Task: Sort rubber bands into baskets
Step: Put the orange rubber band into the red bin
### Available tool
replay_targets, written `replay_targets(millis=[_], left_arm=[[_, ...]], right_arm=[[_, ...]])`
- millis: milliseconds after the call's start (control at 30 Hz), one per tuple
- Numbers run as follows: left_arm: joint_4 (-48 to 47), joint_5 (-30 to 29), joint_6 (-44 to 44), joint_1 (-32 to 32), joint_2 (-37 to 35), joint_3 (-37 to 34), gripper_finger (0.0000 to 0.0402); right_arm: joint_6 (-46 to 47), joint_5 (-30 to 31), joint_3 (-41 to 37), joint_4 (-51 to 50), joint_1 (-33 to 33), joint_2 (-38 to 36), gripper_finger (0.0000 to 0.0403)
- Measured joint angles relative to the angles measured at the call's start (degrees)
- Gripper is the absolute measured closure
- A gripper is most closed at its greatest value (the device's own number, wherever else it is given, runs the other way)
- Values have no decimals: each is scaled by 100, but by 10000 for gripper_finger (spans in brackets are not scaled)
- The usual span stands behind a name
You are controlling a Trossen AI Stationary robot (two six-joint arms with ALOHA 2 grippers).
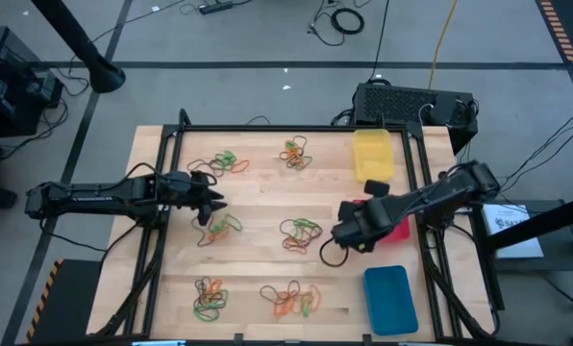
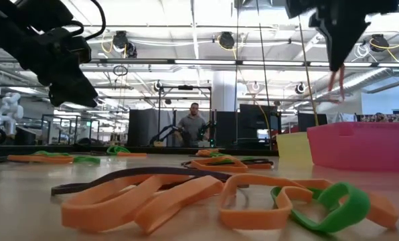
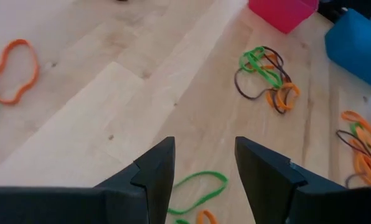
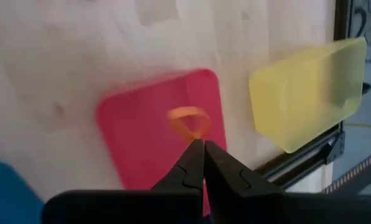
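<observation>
Rubber-band sorting is at the drop step: over the shallow red plastic basket [image 4: 164,127], the right gripper [image 4: 200,146] hangs with its tips pinching a thin orange rubber loop [image 4: 188,119]. Next comes letting go squarely above it. Left gripper [image 3: 204,165] waits spread over the mid-table clusters.

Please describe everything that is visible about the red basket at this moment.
The red basket is a small, shallow, rectangular tray with rounded corners, apparently of smooth pink-red plastic. It rests flat on the wooden table, between the yellow basket and the blue basket. From above, the right arm covers most of it. The right gripper hangs over it, shut on an orange rubber band, which dangles above its inside. Nothing can be seen lying in the part that shows.
</observation>
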Motion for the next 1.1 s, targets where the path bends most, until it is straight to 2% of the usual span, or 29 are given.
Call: replay_targets(millis=[200,400,500,600,900,1100], left_arm=[[2,-390,-6,1,0,-1,227],[4,-554,-574,1,0,0,227],[12,-557,-617,1,0,-1,227],[114,-616,-1092,1,0,-1,227],[173,-985,-2548,1,0,-1,227],[183,-979,-2679,-1,0,-1,227]], right_arm=[[-392,-55,-752,256,-127,-210,403],[-848,-63,-1380,627,-135,-241,394],[-1099,-389,-1561,818,-135,-241,383],[-1370,-744,-1644,961,-135,-241,368],[-1979,-786,-1620,992,-128,-364,305],[-2138,-1143,-1466,736,-140,-583,268]])
